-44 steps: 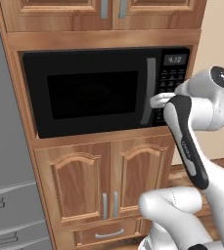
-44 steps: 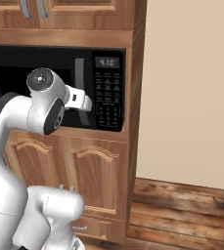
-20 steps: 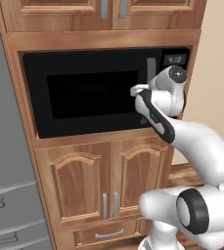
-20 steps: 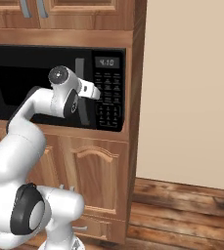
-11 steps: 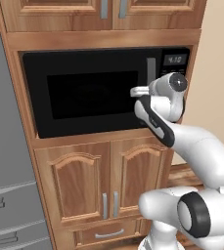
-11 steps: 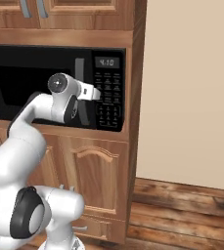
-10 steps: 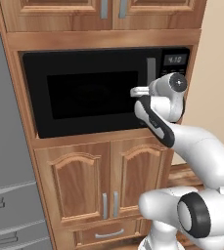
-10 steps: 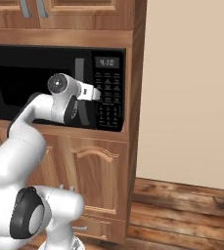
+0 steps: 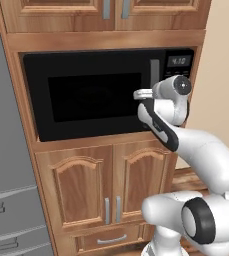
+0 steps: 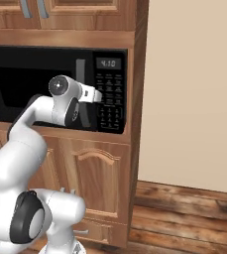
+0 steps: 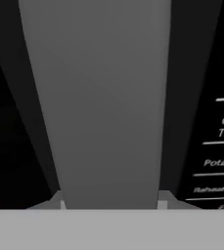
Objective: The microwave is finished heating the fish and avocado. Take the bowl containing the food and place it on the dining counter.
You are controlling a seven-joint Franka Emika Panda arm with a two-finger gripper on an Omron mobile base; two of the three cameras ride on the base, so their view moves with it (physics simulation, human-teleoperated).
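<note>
Microwave (image 9: pixel 91 95) shut; hand view: fingers (image 11: pixel 59 201) flank handle (image 11: pixel 101 97).

Microwave (image 9: pixel 93 95): one, black, built into the wood cabinet column.
Door handle (image 11: pixel 99 97): one, grey, vertical.
Keypad (image 10: pixel 110 101): one panel of buttons, right of the glass; button count too small to tell.
Digital display (image 10: pixel 108 63): one.
Lower cabinet doors (image 9: pixel 108 182): two, side by side under the microwave, each with one vertical pull.
Drawer (image 9: pixel 111 239): one, below those doors, one horizontal pull.
Upper cabinet doors (image 9: pixel 106 12): two, partly in frame, one pull each.
Refrigerator (image 9: pixel 6 150): one, grey, at left edge.
Robot arm (image 9: pixel 186 145): one, with one hand (image 9: pixel 143 93).
</note>
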